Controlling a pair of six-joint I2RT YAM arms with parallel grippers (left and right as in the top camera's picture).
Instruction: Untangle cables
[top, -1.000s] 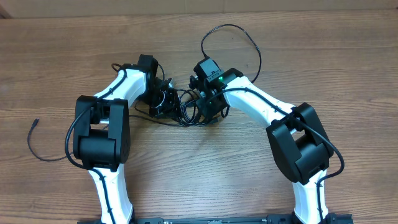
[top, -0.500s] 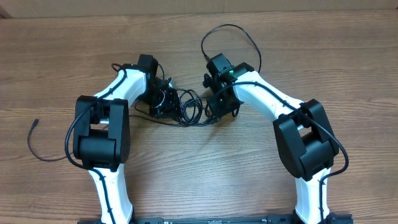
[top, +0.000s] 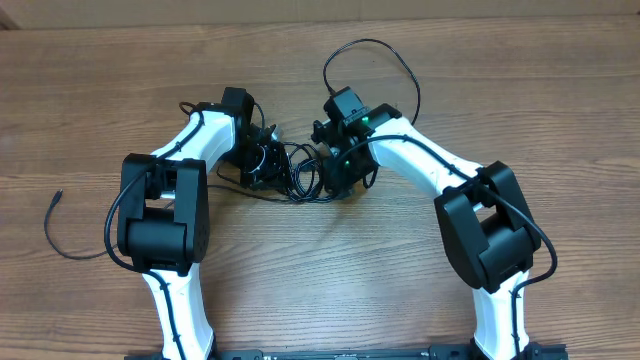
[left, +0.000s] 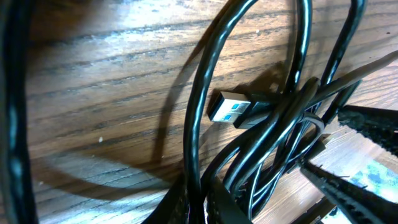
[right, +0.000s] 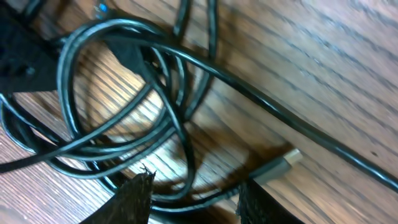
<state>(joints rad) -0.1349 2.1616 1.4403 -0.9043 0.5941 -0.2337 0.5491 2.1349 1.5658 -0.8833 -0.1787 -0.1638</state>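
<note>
Cables lie bunched on the table between the grippers: left gripper, nearly closed, apparently pins the bundle; right gripper hangs parted over a loop, so next seize one strand and draw it clear.

Overhead, the cables pass hidden beneath the left arm and right arm.

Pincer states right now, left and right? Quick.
Left pincer: closed, apparently gripping the cable tangle.
Right pincer: open, holding nothing.
</note>
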